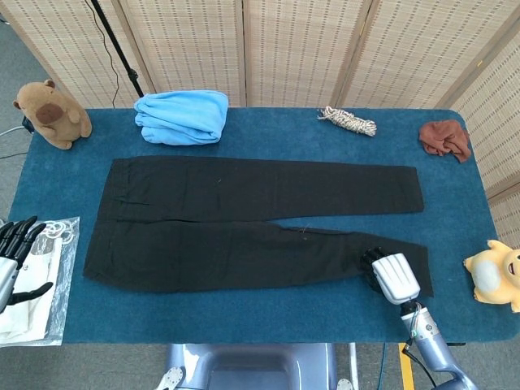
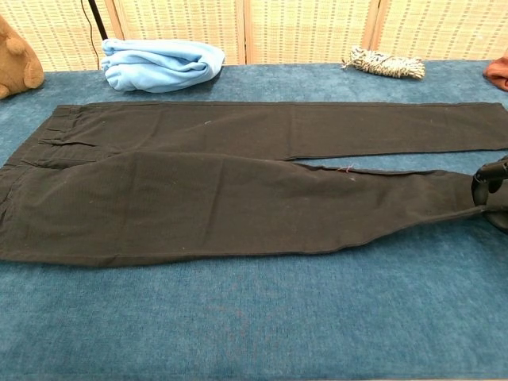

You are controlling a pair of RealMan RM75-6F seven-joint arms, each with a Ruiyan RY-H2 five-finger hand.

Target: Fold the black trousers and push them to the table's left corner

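Note:
The black trousers (image 1: 244, 219) lie flat and unfolded across the blue table (image 1: 268, 321), waistband to the left and both legs running right. In the chest view the trousers (image 2: 222, 182) fill the middle. My right hand (image 1: 392, 276) sits on the near leg close to its hem, fingers curled into the cloth. At the right edge of the chest view, my right hand (image 2: 492, 190) has the leg's near edge drawn up to it. My left hand (image 1: 12, 260) hovers off the table's left end, fingers spread, holding nothing.
A folded light-blue cloth (image 1: 181, 116) and a brown plush (image 1: 50, 114) sit at the back left. A rope bundle (image 1: 347, 121) and a rust cloth (image 1: 445, 139) lie at the back right. A yellow plush (image 1: 496, 275) stands front right, a plastic bag (image 1: 41, 284) front left.

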